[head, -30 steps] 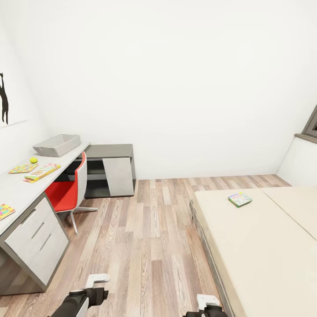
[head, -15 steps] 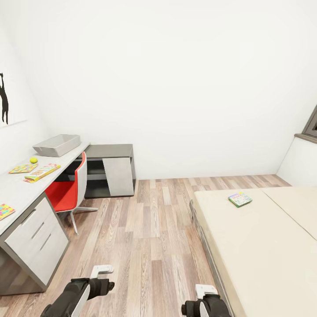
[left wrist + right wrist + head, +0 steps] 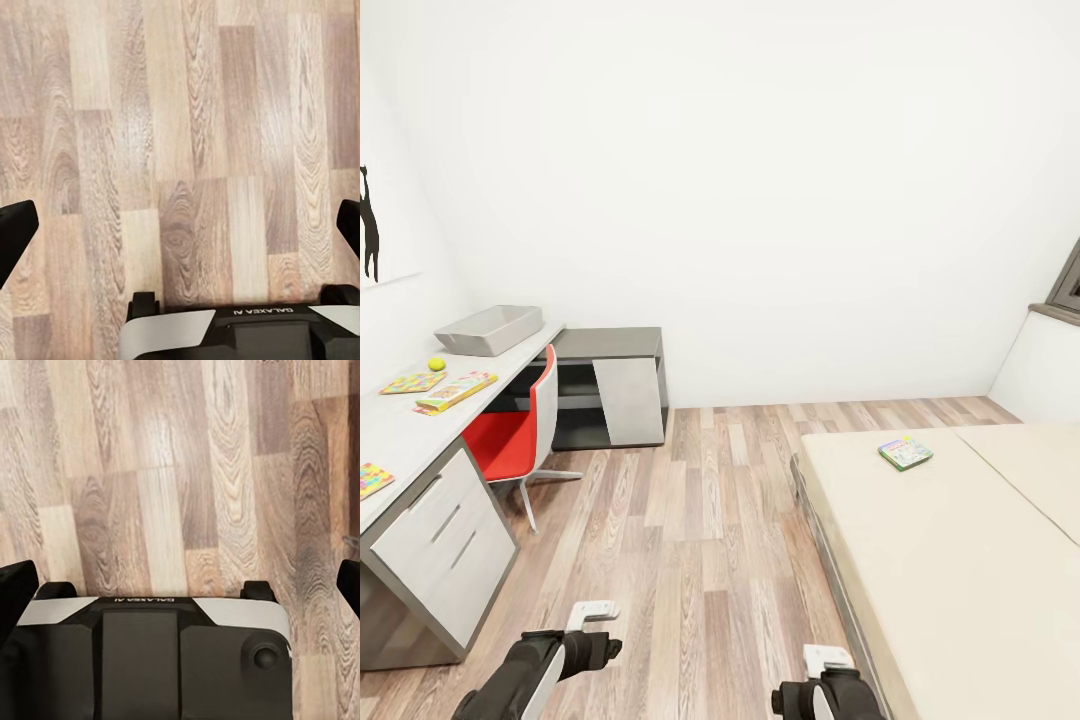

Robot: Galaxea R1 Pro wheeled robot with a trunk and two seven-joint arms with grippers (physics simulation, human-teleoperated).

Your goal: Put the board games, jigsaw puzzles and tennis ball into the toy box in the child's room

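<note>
White walls frame the desk (image 3: 400, 425) at left, carrying the toy box (image 3: 490, 329), tennis ball (image 3: 436, 364) and puzzles. Both grippers hang spread and empty over the floor. Rightward, a board game (image 3: 905, 452) lies on the bed (image 3: 960, 560): light, stiff, best pinched by an edge.

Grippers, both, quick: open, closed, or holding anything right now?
Left gripper: open, fingers spread wide, nothing between them, wood floor below.
Right gripper: open, fingers spread wide, holding nothing, above the same floor.

Red chair (image 3: 510, 440) beside dark cabinet (image 3: 612, 385)
</note>
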